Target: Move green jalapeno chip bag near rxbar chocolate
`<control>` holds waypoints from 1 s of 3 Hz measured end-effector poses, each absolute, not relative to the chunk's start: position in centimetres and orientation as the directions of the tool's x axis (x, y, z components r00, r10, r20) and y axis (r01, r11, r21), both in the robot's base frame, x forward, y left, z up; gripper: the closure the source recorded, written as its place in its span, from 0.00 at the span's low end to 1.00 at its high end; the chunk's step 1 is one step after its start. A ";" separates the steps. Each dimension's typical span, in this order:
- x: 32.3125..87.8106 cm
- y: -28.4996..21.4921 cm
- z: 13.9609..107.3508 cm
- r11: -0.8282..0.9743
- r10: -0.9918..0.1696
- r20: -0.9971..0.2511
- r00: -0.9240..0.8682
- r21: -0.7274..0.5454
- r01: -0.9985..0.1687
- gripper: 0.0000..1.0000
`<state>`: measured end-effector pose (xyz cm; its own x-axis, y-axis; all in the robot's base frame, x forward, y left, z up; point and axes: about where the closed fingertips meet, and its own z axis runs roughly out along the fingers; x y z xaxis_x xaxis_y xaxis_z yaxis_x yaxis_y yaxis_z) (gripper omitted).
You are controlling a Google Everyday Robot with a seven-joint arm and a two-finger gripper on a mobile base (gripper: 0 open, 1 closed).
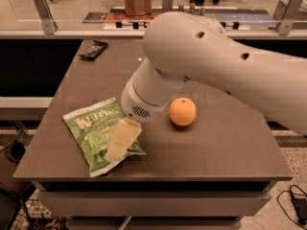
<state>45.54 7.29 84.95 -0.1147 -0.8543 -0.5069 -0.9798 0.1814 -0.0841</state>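
The gripper [123,140] hangs low over the green jalapeno chip bag [91,123], to the left of the orange [182,111] and a little nearer the counter's [216,147] front edge. Its pale end lies across the right half of the bag and looks to be touching or nearly touching the crinkled wrapper. From this angle it reads as one cream block, so I cannot tell whether it is apart or closed, nor whether it grips the bag.

The bag lies flat and slightly askew, left of the orange and near the front left corner of the counter. The rxbar chocolate [93,50] lies well apart from the orange, far to its left and back, close to the rear left corner. Open counter lies between bar and bag.

The thick white arm [206,56] sweeps in from the right, passing above and behind the orange and hiding much of the counter's rear right part. Behind the orange, past the counter's far edge, stands a brown box [136,1].
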 end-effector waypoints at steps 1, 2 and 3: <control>44.2 8.2 83.0 0.168 -0.844 -0.524 -0.117 -0.049 -0.985 0.00; 42.1 10.2 82.1 0.144 -0.825 -0.556 -0.103 -0.031 -0.989 0.18; 42.0 10.4 82.2 0.142 -0.825 -0.556 -0.100 -0.033 -0.989 0.42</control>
<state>42.03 10.36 82.22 -0.1000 -0.8251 -0.5560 -0.9893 0.1419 -0.0327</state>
